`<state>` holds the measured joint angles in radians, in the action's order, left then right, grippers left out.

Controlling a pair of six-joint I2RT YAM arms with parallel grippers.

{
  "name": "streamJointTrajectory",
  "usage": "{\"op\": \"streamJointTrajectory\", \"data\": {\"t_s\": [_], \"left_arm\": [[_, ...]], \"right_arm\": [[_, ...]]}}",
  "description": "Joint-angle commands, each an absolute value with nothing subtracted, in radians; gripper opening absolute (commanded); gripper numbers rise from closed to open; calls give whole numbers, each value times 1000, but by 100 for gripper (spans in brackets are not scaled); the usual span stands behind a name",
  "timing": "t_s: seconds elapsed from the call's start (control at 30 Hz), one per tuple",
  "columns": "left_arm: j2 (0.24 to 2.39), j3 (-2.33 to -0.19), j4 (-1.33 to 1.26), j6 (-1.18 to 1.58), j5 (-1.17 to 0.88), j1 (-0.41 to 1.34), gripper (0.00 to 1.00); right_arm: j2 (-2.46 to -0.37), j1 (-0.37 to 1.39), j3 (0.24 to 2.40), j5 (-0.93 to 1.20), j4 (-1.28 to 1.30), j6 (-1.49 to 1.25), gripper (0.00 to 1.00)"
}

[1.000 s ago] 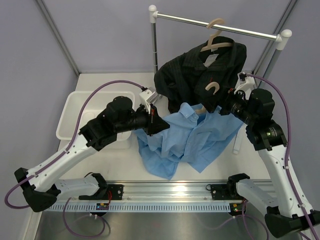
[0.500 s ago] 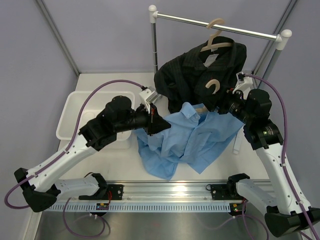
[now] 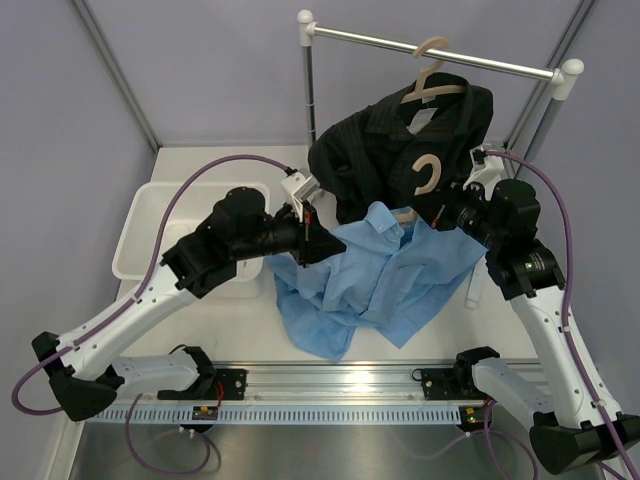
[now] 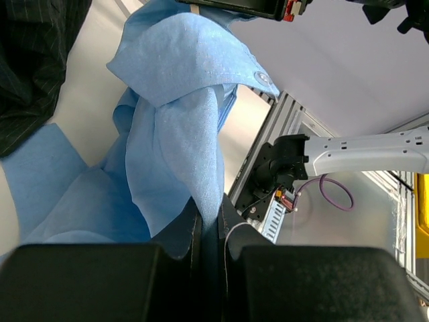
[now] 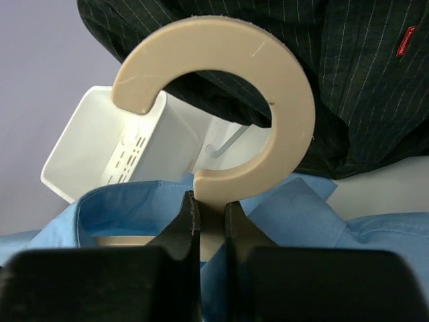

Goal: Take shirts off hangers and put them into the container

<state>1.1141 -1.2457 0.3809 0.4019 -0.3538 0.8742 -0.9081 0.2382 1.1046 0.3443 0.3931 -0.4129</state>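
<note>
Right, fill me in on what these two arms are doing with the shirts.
The right gripper is shut on the hook stem of the beige hanger, which sits in the collar of the light blue shirt. The left gripper pinches that shirt's fabric. The black shirt hangs on the second hanger from the rail. Neither shirt is in the white container.

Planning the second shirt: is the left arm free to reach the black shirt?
Probably not: its jaws are shut on the blue shirt, though the black shirt hangs close by.
</note>
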Motion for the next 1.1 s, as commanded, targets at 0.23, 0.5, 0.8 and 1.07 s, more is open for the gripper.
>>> {"op": "streamJointTrajectory", "data": {"t_s": [0.23, 0.5, 0.8, 1.07], "left_arm": [[1032, -1215, 362, 402, -394, 879, 56], [963, -1126, 411, 393, -361, 879, 56], [960, -1193, 524, 358, -152, 879, 0], [914, -1244, 600, 325, -41, 879, 0]], "right_arm": [[-884, 256, 1223, 298, 452, -391, 0], [-864, 256, 1287, 255, 526, -365, 0], [-833, 258, 1304, 56, 655, -342, 0], [-845, 256, 1255, -308, 723, -336, 0]]}}
